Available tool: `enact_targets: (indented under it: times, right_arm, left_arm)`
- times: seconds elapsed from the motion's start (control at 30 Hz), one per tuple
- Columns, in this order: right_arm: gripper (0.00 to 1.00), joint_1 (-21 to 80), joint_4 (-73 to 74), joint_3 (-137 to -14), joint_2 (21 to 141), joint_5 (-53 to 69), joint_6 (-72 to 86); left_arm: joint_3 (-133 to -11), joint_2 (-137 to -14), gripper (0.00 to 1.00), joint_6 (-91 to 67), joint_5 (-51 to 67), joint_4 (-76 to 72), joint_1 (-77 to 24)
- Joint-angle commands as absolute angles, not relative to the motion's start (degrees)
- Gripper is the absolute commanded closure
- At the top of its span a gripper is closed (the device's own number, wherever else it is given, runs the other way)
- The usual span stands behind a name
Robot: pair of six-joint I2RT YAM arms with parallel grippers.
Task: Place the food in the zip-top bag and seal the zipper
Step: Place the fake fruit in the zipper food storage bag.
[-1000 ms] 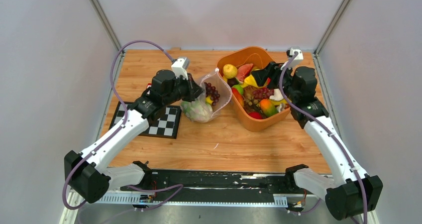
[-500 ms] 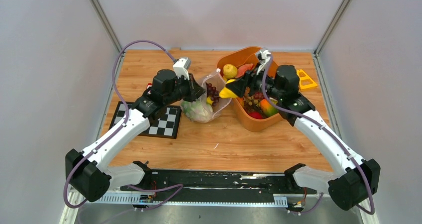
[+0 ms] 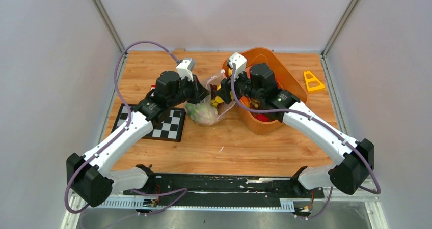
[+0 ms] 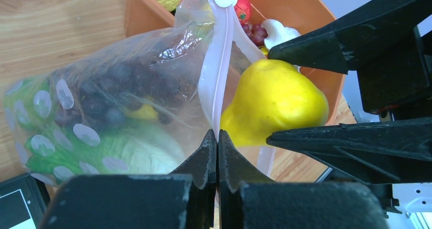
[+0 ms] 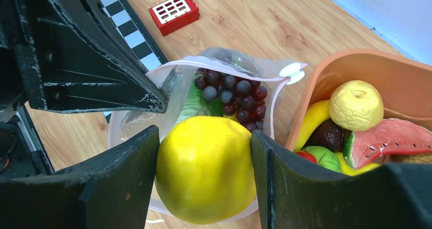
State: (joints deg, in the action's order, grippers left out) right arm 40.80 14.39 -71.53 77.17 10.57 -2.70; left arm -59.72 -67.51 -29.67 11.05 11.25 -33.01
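Observation:
The clear dotted zip-top bag [image 3: 206, 109] stands open beside the orange basket, with purple grapes [image 5: 232, 94] and a green cabbage [image 4: 130, 150] inside. My left gripper [image 4: 217, 137] is shut on the pinkish zipper strip [image 4: 216, 81] at the bag's mouth and holds it up. My right gripper [image 5: 204, 168] is starting to let go of a yellow pear-shaped fruit [image 5: 206, 168] right over the open mouth; the fruit also shows in the left wrist view [image 4: 275, 102]. More food lies in the basket: a lemon [image 5: 355, 105], a watermelon slice [image 5: 389, 140], a banana [image 5: 311, 122].
The orange basket [image 3: 285, 76] stands right of the bag. A checkerboard [image 3: 168, 124] lies under my left arm, a small red block [image 5: 174, 12] beyond it. A yellow triangle piece [image 3: 311, 80] lies at the far right.
My right gripper has lifted the yellow fruit out of the basket and carried it left to the bag's mouth. My left gripper has kept its hold on the zipper strip.

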Motion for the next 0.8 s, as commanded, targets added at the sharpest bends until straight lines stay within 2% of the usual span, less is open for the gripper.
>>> enact_targets:
  times: [0.0,0.2,0.4,0.6,0.67,0.77]
  right_arm:
    - [0.35,41.11,13.34,-73.14,77.36,11.67,-3.47]
    - [0.17,41.05,12.17,-71.89,75.42,10.03,-4.15]
    - [0.17,41.07,10.61,-69.60,72.47,2.79,-3.78]
    - [0.10,38.96,6.23,-63.06,69.43,-20.50,1.26]
    - [0.10,35.74,8.60,-63.21,70.36,-21.74,5.51]
    - [0.10,29.23,12.86,-63.63,72.71,-16.18,12.99]
  left_arm:
    - [-61.14,-65.87,1.00,-29.61,9.73,9.44,-32.91]
    - [-60.99,-66.26,1.00,-29.93,10.76,8.72,-32.96]
    - [-60.80,-66.21,1.00,-30.05,11.17,8.72,-32.94]
    - [-60.89,-65.87,1.00,-29.49,10.64,9.23,-32.93]
    - [-60.78,-65.85,1.00,-29.44,10.57,9.34,-32.89]
    - [-60.83,-65.89,1.00,-29.40,10.69,9.32,-32.96]
